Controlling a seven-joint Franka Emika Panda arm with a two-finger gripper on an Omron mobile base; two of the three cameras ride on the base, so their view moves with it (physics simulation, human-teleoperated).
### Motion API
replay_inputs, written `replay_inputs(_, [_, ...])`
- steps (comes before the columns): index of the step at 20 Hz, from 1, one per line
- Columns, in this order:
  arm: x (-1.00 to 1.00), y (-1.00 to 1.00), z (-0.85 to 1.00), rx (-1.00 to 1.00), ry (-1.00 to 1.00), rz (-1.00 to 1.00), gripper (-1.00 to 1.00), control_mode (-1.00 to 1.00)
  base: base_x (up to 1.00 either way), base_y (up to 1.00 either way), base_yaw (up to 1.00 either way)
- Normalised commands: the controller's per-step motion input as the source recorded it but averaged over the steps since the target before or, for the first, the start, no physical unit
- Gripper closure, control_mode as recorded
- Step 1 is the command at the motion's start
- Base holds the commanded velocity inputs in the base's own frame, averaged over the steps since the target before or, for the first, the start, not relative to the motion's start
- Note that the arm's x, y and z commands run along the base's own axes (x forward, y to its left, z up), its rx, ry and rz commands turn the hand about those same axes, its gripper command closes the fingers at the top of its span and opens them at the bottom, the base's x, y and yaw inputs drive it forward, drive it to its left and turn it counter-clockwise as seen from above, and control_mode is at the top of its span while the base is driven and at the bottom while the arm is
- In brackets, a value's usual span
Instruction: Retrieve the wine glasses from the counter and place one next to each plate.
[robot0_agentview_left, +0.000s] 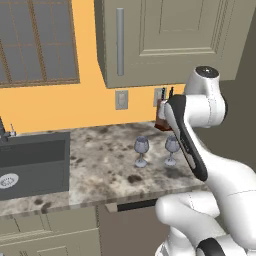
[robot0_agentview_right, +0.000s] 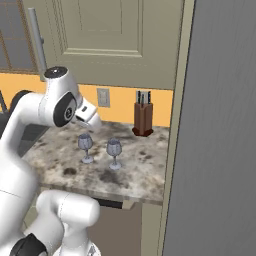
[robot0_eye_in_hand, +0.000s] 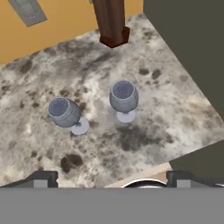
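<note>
two wine glasses (robot0_eye_in_hand: 124, 97) (robot0_eye_in_hand: 64, 112) stand upright side by side on the desk (robot0_eye_in_hand: 39, 131), apart from each other, about midway between its front and back edges, near its right end. a brown knife block (robot0_eye_in_hand: 111, 22) stands behind them at the back edge by the wall. the hand (robot0_eye_in_hand: 111, 178) hovers above, fingers spread wide, holding nothing.
</note>
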Motion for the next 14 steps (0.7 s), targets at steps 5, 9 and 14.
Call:
replay_inputs(5, [0.00,-0.01,0.00,0.17,-0.23,-0.17,-1.00,-1.00,0.00,0.00,0.00])
replay_inputs(9, [-0.03,0.03,0.00,0.14,-0.16,-0.21,-1.00,-1.00,0.00,0.00,0.00])
replay_inputs(14, [0.00,0.02,0.00,0.16,-0.15,-0.22,-1.00,-1.00,0.00,0.00,0.00])
